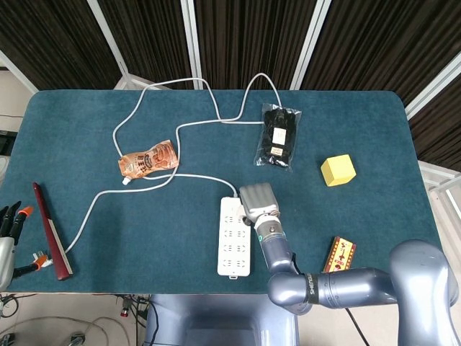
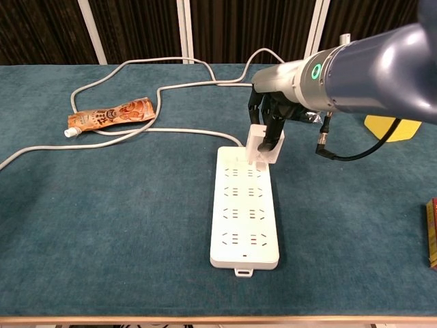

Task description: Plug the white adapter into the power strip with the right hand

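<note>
Gripping the white adapter (image 2: 263, 145) in its fingers (image 2: 276, 128), the right hand (image 2: 274, 113) holds it just over the power strip's (image 2: 244, 212) far-end sockets; seating the prongs looks not yet done.

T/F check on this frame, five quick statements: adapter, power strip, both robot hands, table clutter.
1. The right robot hand holds the white square adapter. True.
2. The adapter hangs over the near end of the long white power strip. False: it is over the far end, where the cable enters.
3. The left robot hand grips the dark red stick. False: it sits at the table's left edge, apart from the stick, holding nothing.
4. The yellow foam cube lies to the right of the black packet in clear wrap in the head view. True.
5. The orange sauce pouch lies on the power strip. False: it lies on the teal cloth, well to the left.
</note>
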Tool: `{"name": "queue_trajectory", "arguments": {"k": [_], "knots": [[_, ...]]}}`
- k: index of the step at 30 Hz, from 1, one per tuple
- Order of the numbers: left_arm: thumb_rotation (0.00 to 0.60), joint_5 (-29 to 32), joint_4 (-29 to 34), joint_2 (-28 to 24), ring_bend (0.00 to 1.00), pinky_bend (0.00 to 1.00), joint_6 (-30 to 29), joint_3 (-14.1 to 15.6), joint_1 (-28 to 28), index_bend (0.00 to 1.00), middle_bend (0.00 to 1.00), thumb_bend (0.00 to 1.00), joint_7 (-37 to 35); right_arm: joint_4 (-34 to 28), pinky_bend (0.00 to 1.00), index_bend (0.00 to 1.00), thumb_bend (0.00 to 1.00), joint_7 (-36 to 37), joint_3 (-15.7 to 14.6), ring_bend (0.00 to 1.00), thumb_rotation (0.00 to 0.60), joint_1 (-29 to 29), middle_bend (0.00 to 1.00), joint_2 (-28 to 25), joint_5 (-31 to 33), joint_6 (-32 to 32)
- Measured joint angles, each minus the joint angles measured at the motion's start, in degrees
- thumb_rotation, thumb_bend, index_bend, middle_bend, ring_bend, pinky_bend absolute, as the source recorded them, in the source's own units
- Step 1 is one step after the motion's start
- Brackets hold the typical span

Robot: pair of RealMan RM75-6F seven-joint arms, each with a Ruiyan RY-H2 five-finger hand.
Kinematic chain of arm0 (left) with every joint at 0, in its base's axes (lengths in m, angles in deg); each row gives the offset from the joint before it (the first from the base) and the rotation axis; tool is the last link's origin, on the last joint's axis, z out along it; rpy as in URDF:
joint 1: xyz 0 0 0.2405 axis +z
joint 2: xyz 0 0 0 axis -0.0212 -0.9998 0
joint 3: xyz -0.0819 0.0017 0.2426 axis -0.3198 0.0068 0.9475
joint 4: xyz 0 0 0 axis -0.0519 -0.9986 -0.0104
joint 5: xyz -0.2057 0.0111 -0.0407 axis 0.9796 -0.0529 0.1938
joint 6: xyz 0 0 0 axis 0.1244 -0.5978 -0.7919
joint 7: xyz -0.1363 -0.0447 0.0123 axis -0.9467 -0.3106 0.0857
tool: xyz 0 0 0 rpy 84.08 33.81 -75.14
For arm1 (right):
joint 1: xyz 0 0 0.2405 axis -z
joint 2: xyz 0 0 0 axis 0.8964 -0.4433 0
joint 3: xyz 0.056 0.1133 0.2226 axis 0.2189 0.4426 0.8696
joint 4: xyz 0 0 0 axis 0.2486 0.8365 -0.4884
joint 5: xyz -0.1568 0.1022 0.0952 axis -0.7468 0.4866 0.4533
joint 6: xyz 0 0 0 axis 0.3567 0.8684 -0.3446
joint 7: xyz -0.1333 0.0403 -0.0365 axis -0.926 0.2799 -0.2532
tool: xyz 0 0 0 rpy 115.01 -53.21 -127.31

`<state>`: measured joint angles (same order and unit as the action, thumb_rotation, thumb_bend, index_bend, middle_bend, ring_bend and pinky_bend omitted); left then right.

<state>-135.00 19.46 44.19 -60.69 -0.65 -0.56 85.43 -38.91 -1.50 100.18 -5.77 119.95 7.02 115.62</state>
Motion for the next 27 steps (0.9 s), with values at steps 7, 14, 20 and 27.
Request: {"name": "queue_trajectory", "arguments": {"k": [7, 14, 20, 27], "knots": [[0.600, 0.07, -0.11, -0.03, 0.00, 0.00, 0.05, -0.06, -0.04, 0.12, 0.00, 0.10, -0.20, 1.18, 1.00, 0.81, 0.70, 0.15, -0.33, 0.99, 0.600, -0.11, 0.76, 1.42, -0.24, 0.77], [0.600, -0.02, -0.09, 0.02, 0.00, 0.00, 0.15, 0.03, -0.09, 0.12, 0.00, 0.10, -0.07, 0.91, 1.00, 0.81, 0.70, -0.34, -0.38, 0.99, 0.600, -0.02, 0.76, 1.74, -0.19, 1.42], [0.600, 0.11, -0.13, 0.02, 0.00, 0.00, 0.05, -0.06, -0.06, 0.12, 0.00, 0.10, -0.12, 0.49, 1.00, 0.81, 0.70, -0.57, -0.52, 0.99, 0.600, 0.24, 0.76, 1.67, -0.22, 1.56], [0.600, 0.08, -0.10, 0.06, 0.00, 0.00, 0.18, 0.03, -0.11, 0.12, 0.00, 0.10, 0.10, 0.19, 1.00, 0.81, 0.70, -0.49, -0.54, 0.99, 0.600, 0.51, 0.76, 1.91, -0.41, 1.88]]}}
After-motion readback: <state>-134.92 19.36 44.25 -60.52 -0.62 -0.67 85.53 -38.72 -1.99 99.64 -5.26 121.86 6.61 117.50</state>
